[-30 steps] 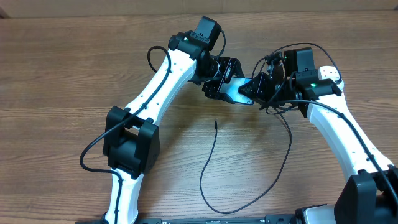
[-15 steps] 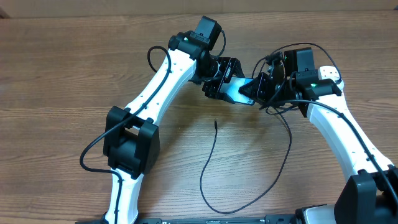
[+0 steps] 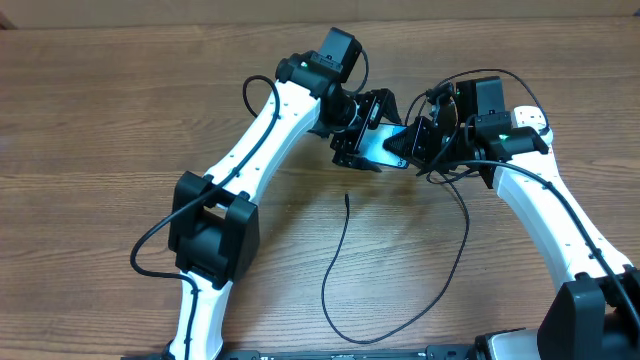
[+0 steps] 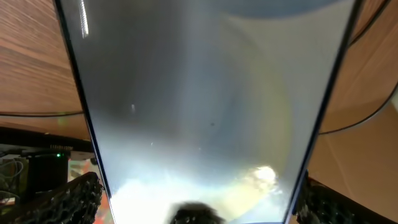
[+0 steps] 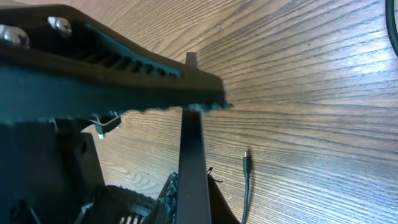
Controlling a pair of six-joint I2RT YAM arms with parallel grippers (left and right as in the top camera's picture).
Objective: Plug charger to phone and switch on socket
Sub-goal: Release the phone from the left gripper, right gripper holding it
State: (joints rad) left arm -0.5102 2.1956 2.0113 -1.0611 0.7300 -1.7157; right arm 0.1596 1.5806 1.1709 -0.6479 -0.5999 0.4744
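The phone (image 3: 386,147) hangs in the air, its lit cyan screen between both grippers. My right gripper (image 3: 412,146) is shut on its right end; the right wrist view shows the phone (image 5: 193,162) edge-on, clamped in that gripper (image 5: 194,200). My left gripper (image 3: 363,128) stands open around the phone's other end. In the left wrist view the screen (image 4: 205,112) fills the frame, and the fingers (image 4: 74,196) stand just clear of its sides. The charger cable (image 3: 330,290) lies looped on the table, connector tip (image 3: 346,197) pointing up, also seen as the tip (image 5: 246,158). I cannot make out the socket.
The brown wooden table (image 3: 100,120) is bare on the left and at the back. A white corner (image 3: 508,345) shows at the front edge by the right arm's base. Thin black wires (image 3: 460,215) trail from the right wrist toward the cable loop.
My left gripper's jaws have spread apart off the phone's sides, and the wrist shifted slightly right. The right gripper keeps its hold; the cable has not moved.
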